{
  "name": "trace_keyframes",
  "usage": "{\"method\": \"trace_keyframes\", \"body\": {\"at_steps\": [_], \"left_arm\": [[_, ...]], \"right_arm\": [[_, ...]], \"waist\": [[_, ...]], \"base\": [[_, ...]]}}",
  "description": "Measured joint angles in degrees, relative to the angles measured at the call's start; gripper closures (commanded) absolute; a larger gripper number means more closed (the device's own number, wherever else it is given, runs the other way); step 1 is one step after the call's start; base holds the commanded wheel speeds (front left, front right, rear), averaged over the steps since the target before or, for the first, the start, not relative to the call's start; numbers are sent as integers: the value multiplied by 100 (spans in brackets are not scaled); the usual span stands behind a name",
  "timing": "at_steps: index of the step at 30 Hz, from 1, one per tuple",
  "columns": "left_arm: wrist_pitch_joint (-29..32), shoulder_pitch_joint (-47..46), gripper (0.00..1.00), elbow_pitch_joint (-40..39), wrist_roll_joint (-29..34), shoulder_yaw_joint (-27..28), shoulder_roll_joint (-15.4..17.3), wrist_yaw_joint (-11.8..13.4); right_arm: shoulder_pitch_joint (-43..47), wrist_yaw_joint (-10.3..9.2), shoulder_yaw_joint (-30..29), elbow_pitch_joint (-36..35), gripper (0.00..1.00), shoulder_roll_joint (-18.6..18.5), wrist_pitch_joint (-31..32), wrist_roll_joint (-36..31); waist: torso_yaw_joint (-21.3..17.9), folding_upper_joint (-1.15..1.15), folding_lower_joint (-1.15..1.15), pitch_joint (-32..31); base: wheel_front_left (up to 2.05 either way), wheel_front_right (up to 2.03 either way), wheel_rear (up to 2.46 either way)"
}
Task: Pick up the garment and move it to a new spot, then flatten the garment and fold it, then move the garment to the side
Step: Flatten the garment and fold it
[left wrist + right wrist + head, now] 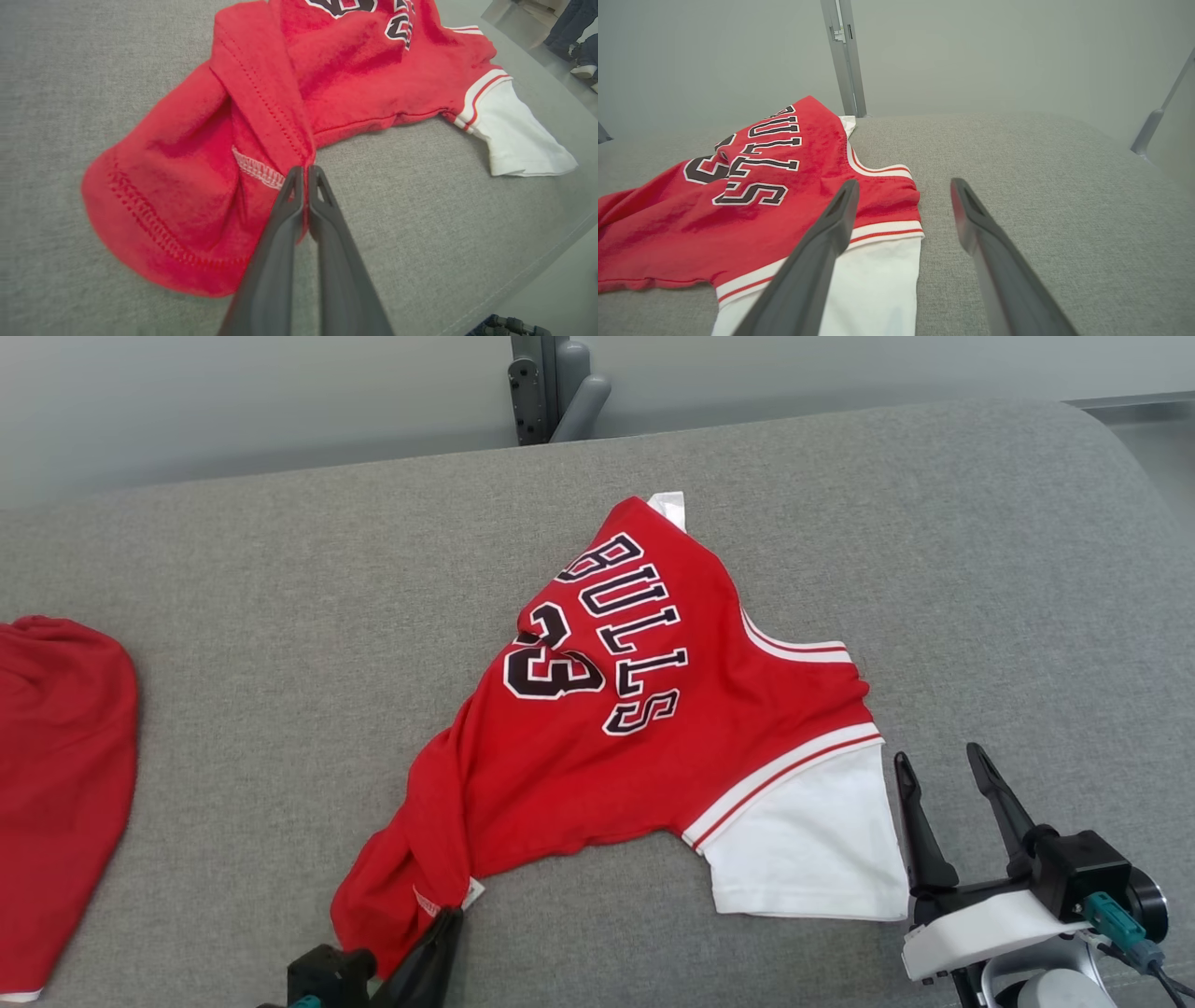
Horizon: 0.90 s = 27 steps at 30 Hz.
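Left gripper (306,173) pinching red garment (597,728) at bunched hem, right gripper (938,758) spread beside white sleeve (803,849), grey cushion (280,616)

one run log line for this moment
left gripper: shut on red jersey hem | right gripper: open, beside white sleeve | red jersey: crumpled on grey surface

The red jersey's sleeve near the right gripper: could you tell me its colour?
The short fabric sleeve is white, clearest in the head view.
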Motion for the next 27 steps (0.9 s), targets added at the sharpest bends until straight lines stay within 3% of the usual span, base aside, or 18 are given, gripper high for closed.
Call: {"method": "trace_keyframes", "body": {"at_steps": [3, 5, 6, 7, 8, 9, 14, 22, 27], "left_arm": [[-189, -14, 100, 141, -79, 103, -1, 18], [-275, -35, 88, 191, -110, 171, 1, 25], [-320, -42, 75, 202, -110, 205, 5, 32], [-345, -53, 51, 207, -123, 236, 7, 41], [-377, -71, 11, 205, -125, 256, 9, 48], [-403, -91, 0, 202, -129, 269, 11, 48], [-526, -83, 0, 11, -203, 383, 27, 52], [-728, 336, 0, -476, 18, 697, 108, 256], [-754, 584, 0, -765, 302, 1162, -96, 424]], "right_arm": [[5, 0, -13, -3, 0, 0, 0, 0], [9, 0, -22, 1, 0, 0, 0, -1], [9, 0, -22, 2, 0, 0, 0, -1], [9, 0, -21, 2, 0, 0, 0, -1], [9, 0, -21, 2, 0, 0, 0, -2], [8, 0, -19, 2, 0, 0, 0, -4], [8, 0, -31, -33, 0, 1, 0, -70], [18, 0, -270, -321, 0, -8, 0, -179], [173, 0, -435, -375, 0, -19, 0, -209]], "waist": [[-5, 0, 0, -1], [-4, 0, 0, -10], [-1, 0, 0, -12], [3, 0, 0, -14], [7, 0, 0, -17], [12, 0, 0, -23], [50, 0, 0, -85], [160, 0, 0, -265], [235, 0, 0, -443]], "base": [[0, 0, 0], [0, 0, 0], [0, 0, 0], [0, 0, 0], [0, 0, 0], [0, 0, 0], [0, 0, 0], [0, 0, 0], [0, 0, 0]]}}
